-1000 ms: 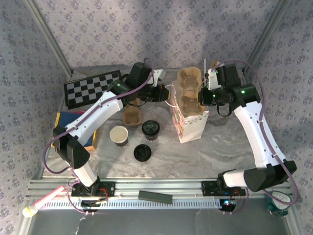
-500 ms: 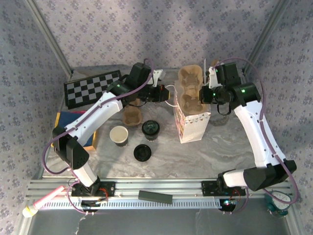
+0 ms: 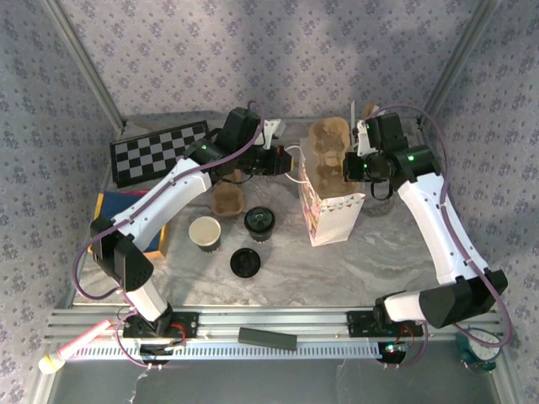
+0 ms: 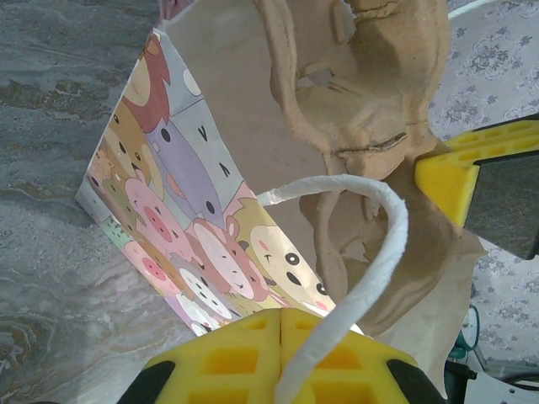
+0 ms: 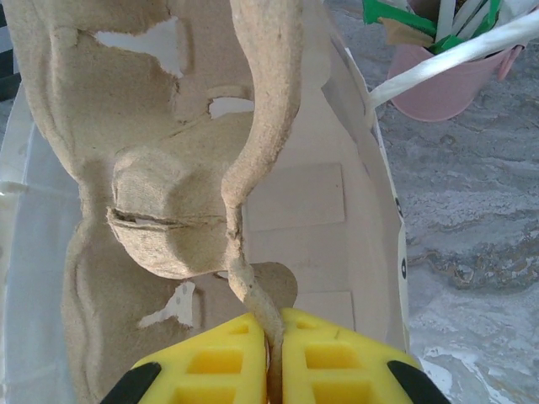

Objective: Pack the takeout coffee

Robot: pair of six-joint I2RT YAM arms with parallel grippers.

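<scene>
top external | takeout coffee (image 3: 259, 220) stands on the table (image 3: 379, 252) just left of the paper bag (image 3: 324, 220), not yet packed | risk: pulp cup carrier (image 5: 168, 168) may snag on the bag mouth and tip it | left gripper (image 4: 282, 353) clamped on the bag's white rope handle (image 4: 375, 244) | right gripper (image 5: 268, 345) clamped on the carrier's thin rib

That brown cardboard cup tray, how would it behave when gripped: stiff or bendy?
Probably light and fairly stiff: the cup carrier keeps its shape though the right gripper pinches only one thin rib. Likely fragile too, since its pulp edges look torn around the cutouts.
</scene>
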